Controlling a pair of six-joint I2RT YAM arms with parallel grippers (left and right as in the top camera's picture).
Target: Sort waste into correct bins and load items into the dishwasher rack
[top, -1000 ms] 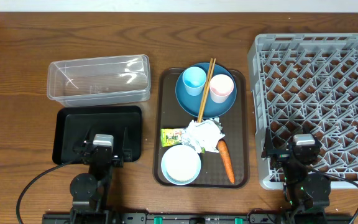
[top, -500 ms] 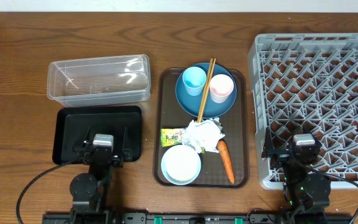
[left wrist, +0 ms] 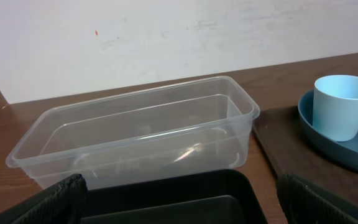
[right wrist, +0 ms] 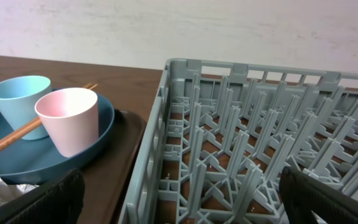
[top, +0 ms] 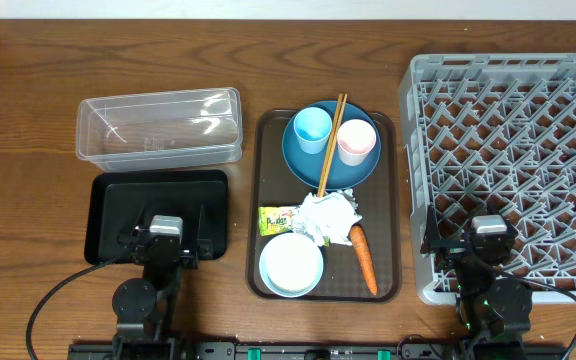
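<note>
Gaping wide and empty, left hand [top: 165, 232] hangs over the black tray [top: 108, 210], right hand [top: 492, 238] over the dishwasher rack's [top: 508, 120] near-left corner; dark-blue plate [top: 300, 166], light-blue cup [top: 312, 128], pink cup [top: 356, 141], bowl [top: 291, 265], napkin [top: 326, 215], carrot [top: 364, 258] lie on the brown tray [top: 268, 165]

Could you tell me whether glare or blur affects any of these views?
Overhead: sharp and evenly lit, with white glare streaks on the clear tub. Left wrist: the pincer fingers are dark blurs in the lower corners. Right wrist: the grey rack reads clearly, the near fingers dark and blurred.
</note>
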